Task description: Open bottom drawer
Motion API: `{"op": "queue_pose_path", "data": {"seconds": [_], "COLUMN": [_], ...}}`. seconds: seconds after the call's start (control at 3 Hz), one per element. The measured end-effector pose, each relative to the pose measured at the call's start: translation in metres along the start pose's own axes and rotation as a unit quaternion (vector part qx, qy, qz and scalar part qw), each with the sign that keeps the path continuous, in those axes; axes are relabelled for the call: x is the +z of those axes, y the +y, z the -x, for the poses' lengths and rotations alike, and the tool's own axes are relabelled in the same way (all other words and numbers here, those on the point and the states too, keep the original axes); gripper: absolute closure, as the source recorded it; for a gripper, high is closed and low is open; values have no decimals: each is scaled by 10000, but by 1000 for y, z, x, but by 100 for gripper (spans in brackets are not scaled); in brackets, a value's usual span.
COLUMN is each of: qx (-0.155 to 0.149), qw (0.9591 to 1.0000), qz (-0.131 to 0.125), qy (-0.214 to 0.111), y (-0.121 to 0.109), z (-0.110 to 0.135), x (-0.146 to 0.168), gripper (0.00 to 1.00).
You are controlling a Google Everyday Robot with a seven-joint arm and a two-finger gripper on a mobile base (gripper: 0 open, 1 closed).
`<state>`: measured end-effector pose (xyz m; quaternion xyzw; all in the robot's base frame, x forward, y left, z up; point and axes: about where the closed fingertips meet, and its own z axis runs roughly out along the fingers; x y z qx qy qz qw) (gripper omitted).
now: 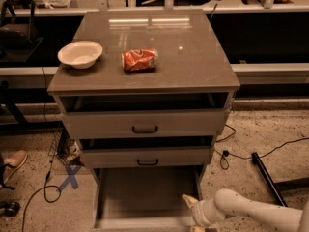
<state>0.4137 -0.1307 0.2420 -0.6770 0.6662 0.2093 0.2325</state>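
Note:
The bottom drawer (145, 192) of the grey-beige cabinet stands pulled far out, and its plain grey inside shows. Its front runs along the lower edge of the view, and its handle is hidden. My gripper (189, 203) is at the drawer's front right corner, just above the rim. The white arm (251, 214) reaches in from the lower right. The mid-sized middle drawer (145, 156) and the tall top drawer (145, 122) are each a little way out, and both show their black bar handles.
On the cabinet top (193, 57) lie a white bowl (80, 53) and a crushed red can (140, 59). Black cables (241, 153) and a black bar (265, 175) lie on the floor to the right. A blue tape cross (70, 177), a cable and a shoe (14, 161) lie to the left.

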Motion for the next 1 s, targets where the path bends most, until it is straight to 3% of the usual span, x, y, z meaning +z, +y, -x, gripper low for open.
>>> {"op": "queue_pose_path", "data": {"seconds": [0.33, 1.0], "qx": [-242, -337], "qw": [9984, 9896], "qz": [-372, -1053], "qy": [336, 916], "y": [-11, -38], "z": [10, 24], "x": [-53, -165], "gripper": [0, 0]}}
